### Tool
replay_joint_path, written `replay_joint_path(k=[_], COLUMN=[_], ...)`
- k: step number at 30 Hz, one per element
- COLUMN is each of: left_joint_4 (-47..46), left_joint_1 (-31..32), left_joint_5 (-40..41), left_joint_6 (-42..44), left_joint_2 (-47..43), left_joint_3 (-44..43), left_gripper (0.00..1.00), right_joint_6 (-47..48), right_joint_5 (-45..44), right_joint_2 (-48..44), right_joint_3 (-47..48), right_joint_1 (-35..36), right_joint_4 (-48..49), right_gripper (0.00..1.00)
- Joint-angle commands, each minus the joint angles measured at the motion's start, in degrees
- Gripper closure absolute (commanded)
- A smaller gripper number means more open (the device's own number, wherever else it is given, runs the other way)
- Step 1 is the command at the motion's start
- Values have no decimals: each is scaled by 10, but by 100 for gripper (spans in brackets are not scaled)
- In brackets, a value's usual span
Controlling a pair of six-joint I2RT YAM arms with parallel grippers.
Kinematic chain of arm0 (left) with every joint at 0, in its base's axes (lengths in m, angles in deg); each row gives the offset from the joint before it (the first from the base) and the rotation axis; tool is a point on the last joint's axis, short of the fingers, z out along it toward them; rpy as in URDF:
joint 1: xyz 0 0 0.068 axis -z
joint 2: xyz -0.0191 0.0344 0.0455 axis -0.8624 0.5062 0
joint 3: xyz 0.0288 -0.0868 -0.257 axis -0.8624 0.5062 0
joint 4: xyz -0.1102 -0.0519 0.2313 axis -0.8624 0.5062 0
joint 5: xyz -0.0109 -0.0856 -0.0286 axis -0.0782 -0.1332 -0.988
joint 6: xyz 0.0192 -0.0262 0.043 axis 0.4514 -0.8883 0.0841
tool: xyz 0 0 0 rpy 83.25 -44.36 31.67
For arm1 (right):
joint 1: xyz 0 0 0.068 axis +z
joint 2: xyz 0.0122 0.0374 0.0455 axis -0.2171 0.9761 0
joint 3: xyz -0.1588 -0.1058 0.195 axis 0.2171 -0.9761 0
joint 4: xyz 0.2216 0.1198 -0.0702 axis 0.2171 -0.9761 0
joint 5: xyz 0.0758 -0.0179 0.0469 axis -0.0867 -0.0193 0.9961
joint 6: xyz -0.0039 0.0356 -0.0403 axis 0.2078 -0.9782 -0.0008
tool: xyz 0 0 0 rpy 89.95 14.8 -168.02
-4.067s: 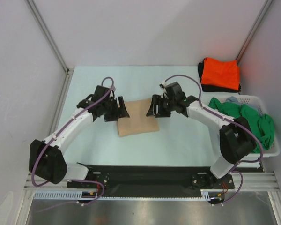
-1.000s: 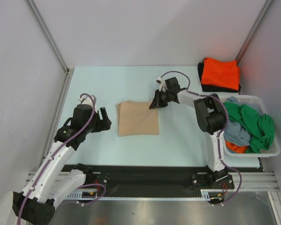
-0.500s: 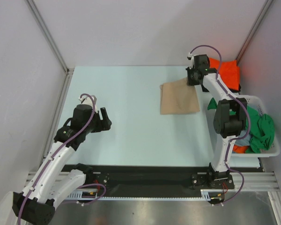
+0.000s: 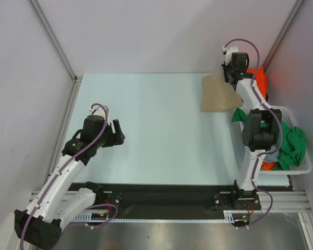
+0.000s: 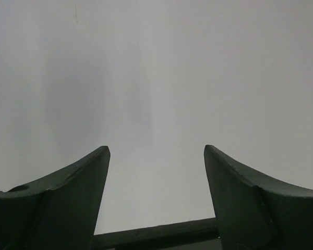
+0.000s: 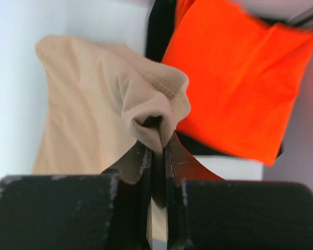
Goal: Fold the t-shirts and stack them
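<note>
The folded tan t-shirt (image 4: 216, 94) hangs by a corner at the back right of the table, its lower part trailing left. My right gripper (image 4: 229, 78) is shut on that bunched corner (image 6: 155, 122). Just right of it lies the folded orange t-shirt (image 4: 259, 82) (image 6: 235, 78) on top of a black t-shirt (image 6: 157, 28). A green t-shirt (image 4: 289, 145) and a grey-blue one (image 4: 264, 151) lie crumpled in the basket. My left gripper (image 4: 118, 134) (image 5: 156, 153) stands open over the left side of the table, with nothing between its fingers.
The white laundry basket (image 4: 297, 169) stands at the right edge, with an orange scrap (image 4: 266, 165) low inside it. Grey walls close in the table on the left, back and right. The black rail (image 4: 161, 200) with both arm bases runs along the near edge.
My right gripper has carried the tan t-shirt from the middle of the table up and right to beside the orange stack. The left arm has pulled back to the left, open.
</note>
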Motion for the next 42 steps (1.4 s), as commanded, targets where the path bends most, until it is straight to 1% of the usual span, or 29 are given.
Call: replay_joint_path(k=[1, 2, 3, 6, 18, 24, 30, 31, 35, 42], left_joint_4=[-15, -14, -15, -13, -14, -13, -14, -14, -15, -16], left_joint_1=[-3, -3, -4, -3, -4, -3, -4, -4, -4, -4], left_joint_5=[-1, 0, 1, 4, 6, 4, 2, 3, 1, -1], left_joint_6=[12, 11, 12, 12, 11, 12, 11, 11, 11, 12], left_joint_2=[2, 3, 5, 10, 17, 19, 21, 22, 21, 27], left_joint_3=[4, 4, 3, 2, 3, 3, 4, 4, 4, 4], left_gripper=[21, 21, 21, 21, 22, 22, 22, 22, 22, 22], right_joint_6=[30, 30, 31, 43, 73, 69, 44, 39, 28, 23], right_joint_5=[-5, -4, 2, 17, 43, 56, 64, 81, 98, 106], right_joint_2=[17, 23, 33, 39, 19, 15, 9, 12, 13, 27], right_joint_3=[85, 98, 121, 140, 173, 183, 200, 206, 217, 220], right_joint_1=[-9, -9, -26, -33, -56, -73, -88, -90, -97, -110], right_joint_4=[64, 60, 55, 48, 52, 48, 51, 44, 40, 40], right_gripper=[100, 100, 100, 100, 100, 100, 100, 100, 100, 100])
